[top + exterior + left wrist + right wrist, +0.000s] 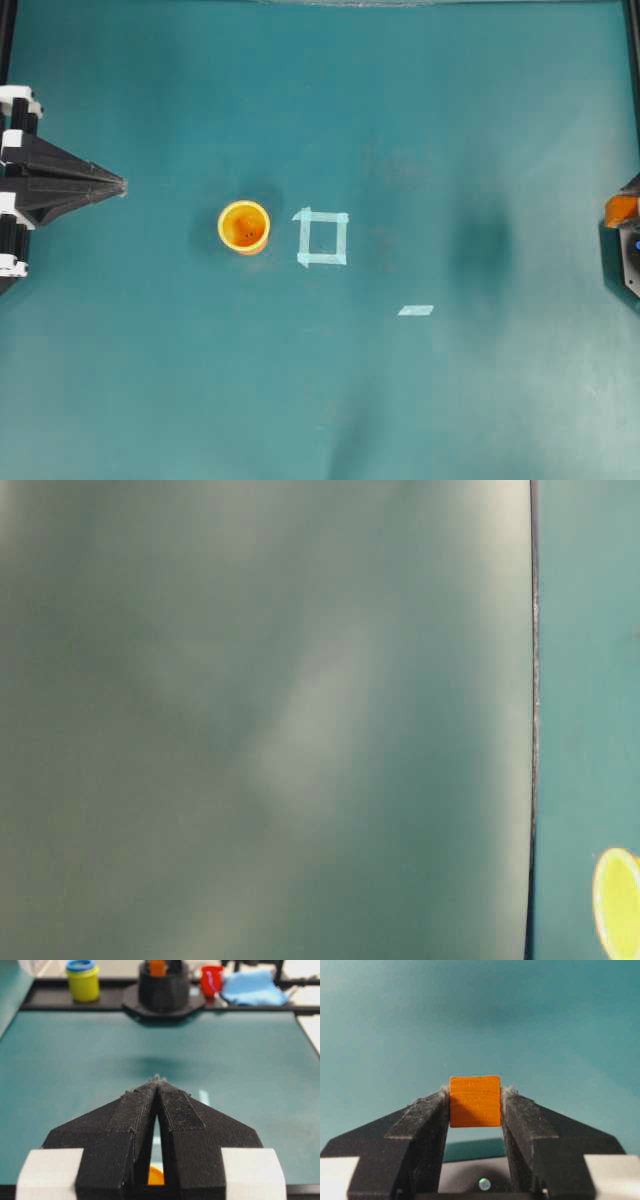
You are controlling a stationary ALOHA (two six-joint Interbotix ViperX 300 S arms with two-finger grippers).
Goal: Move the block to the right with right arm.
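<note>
Right gripper (475, 1097) clamped on the orange block (475, 1101), pads on two opposite faces, block clear of the green mat (480, 1020) below; carry step in hand, I judge; tape square (322, 238) and yellow cup (244, 226) well off leftward; left gripper (157, 1080) together, parked; next: lower and release.

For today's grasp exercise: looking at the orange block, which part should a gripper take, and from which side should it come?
Two opposite flat side faces, one finger on each. The right gripper shows it: its fingers pinch the block at their tips, squarely across parallel faces, which probably keeps it from twisting. A corner hold would likely slip.
</note>
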